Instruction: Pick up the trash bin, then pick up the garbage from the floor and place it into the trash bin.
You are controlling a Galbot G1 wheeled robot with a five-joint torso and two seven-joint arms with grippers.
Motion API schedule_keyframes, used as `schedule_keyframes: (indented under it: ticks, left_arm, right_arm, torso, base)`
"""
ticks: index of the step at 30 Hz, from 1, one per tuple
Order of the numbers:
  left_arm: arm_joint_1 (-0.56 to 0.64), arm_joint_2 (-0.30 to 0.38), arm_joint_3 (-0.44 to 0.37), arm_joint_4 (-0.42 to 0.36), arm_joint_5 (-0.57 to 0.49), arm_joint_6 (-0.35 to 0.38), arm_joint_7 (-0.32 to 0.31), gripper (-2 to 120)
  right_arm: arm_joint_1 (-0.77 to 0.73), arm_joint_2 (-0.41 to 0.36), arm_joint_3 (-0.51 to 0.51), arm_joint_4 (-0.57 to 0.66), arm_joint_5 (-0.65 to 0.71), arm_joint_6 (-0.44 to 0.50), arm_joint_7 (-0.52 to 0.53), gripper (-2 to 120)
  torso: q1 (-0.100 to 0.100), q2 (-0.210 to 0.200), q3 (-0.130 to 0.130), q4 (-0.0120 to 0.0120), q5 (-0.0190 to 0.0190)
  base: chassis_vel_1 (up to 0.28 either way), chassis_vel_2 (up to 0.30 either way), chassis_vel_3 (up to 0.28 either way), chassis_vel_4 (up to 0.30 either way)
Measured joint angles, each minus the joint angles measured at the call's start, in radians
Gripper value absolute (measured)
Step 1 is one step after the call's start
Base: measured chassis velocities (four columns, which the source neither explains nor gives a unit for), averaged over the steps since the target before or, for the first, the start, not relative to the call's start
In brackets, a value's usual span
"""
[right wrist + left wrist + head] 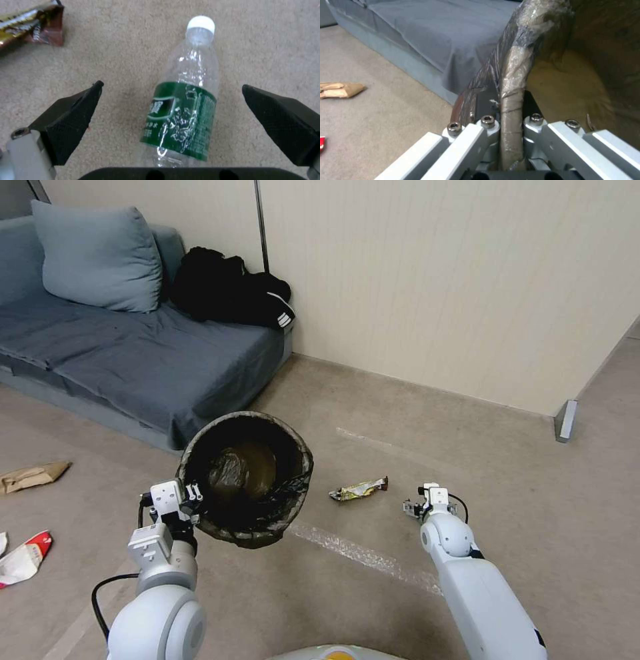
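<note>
My left gripper (511, 120) has its fingers clamped on the rim of the trash bin (245, 478), holding it off the floor (373, 607) in front of the sofa (153, 360); my left wrist view shows the bag-wrapped rim pinched between them, and my head view also shows the gripper at the rim. From the head I look down into the bin's dark liner and see something crumpled at the bottom. My right gripper (173, 110) is low over the floor with its fingers (71, 120) spread wide apart, and its wrist view shows a clear bottle (186, 100) with a green label and white cap lying flat between them, untouched. A gold foil wrapper (359, 489) lies on the floor between the bin and my right gripper. A crumpled brown paper bag (32, 475) and a red-and-white wrapper (25, 557) lie well off to my left.
</note>
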Motion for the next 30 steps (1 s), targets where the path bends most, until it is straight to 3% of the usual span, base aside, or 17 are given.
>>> schedule_keyframes:
  ticks: [6, 10, 14, 19, 30]
  left_arm:
    - [0.003, 0.000, -0.001, -0.001, 0.001, -0.005, 0.000, 0]
    - [0.006, 0.001, -0.003, -0.002, 0.001, -0.009, -0.001, 0]
    - [0.008, 0.001, 0.001, -0.003, 0.001, -0.010, -0.003, 0]
    - [0.007, 0.003, 0.007, -0.003, 0.001, -0.010, -0.004, 0]
    - [-0.007, 0.007, 0.023, 0.011, 0.001, -0.006, -0.005, 0]
  right_arm:
    - [0.006, 0.016, 0.018, -0.067, 0.006, 0.031, -0.017, 97]
    - [0.009, 0.024, 0.029, -0.109, 0.015, 0.054, -0.036, 87]
    - [0.007, 0.038, 0.043, -0.159, -0.001, 0.099, -0.066, 65]
    - [0.009, 0.040, 0.048, -0.176, -0.013, 0.118, -0.075, 50]
    - [0.002, 0.032, 0.058, -0.170, -0.026, 0.138, -0.056, 28]
  torso:
    - [0.000, 0.000, 0.000, 0.0000, 0.0001]
    - [0.000, 0.000, 0.000, 0.0000, 0.0001]
    - [0.000, 0.000, 0.000, 0.0001, -0.0002]
    - [0.000, 0.000, 0.000, 0.0005, 0.0000]
    - [0.000, 0.000, 0.000, -0.0002, -0.0004]
  base:
    - [0.000, 0.000, 0.000, 0.000]
    - [0.000, 0.000, 0.000, 0.000]
    - [0.000, 0.000, 0.000, 0.000]
    - [0.000, 0.000, 0.000, 0.000]
    - [0.000, 0.000, 0.000, 0.000]
